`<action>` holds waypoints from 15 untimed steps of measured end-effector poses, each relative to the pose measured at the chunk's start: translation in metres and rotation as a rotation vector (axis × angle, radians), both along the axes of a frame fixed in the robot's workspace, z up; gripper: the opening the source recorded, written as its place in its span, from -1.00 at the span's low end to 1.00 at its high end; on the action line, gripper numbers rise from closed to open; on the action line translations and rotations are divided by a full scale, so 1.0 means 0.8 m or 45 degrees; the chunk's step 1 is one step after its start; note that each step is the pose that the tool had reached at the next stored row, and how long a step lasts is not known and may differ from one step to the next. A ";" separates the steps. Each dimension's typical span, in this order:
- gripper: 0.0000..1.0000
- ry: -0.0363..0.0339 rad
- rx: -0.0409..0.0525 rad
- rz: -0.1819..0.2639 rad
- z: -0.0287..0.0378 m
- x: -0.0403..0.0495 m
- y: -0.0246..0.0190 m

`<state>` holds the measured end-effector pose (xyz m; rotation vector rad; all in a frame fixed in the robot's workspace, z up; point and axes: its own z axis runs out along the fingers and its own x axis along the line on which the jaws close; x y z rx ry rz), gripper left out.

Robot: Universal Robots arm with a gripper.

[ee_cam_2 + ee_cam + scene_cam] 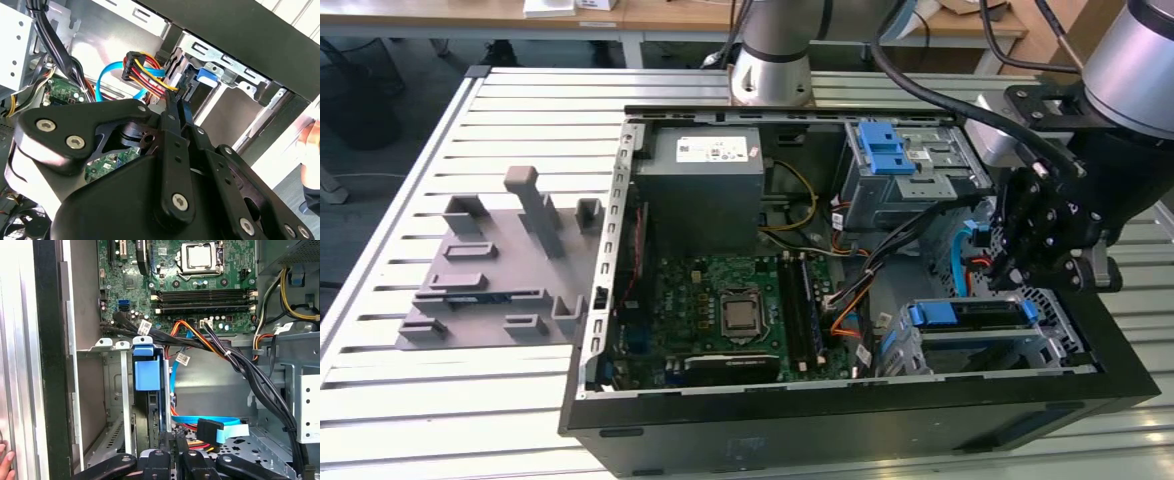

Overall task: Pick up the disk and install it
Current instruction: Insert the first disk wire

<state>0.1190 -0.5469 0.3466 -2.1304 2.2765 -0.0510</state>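
Here the gripper (175, 102) is seen closed, its fingers (167, 440) pressed together at the rear edge of the disk (148, 390), which is seated upright in the metal cage (112, 390) inside the computer case (854, 420).

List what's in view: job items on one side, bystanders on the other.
Job: disk, standing in the drive cage; gripper, close to it.
Just lying about: power supply, motherboard, grey slotted fixture plate, blue flat cable.
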 end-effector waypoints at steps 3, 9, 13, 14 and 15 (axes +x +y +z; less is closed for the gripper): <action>-0.68 0.0001 0.000 0.000 0.0000 0.000 -0.0003; -0.68 0.0000 0.000 -0.007 -0.0011 0.000 -0.0011; -0.68 0.0000 0.000 -0.032 -0.0026 0.000 -0.0050; -0.68 0.0000 0.000 -0.035 -0.0029 0.000 -0.0065; -0.68 0.0000 0.000 -0.035 -0.0033 0.000 -0.0083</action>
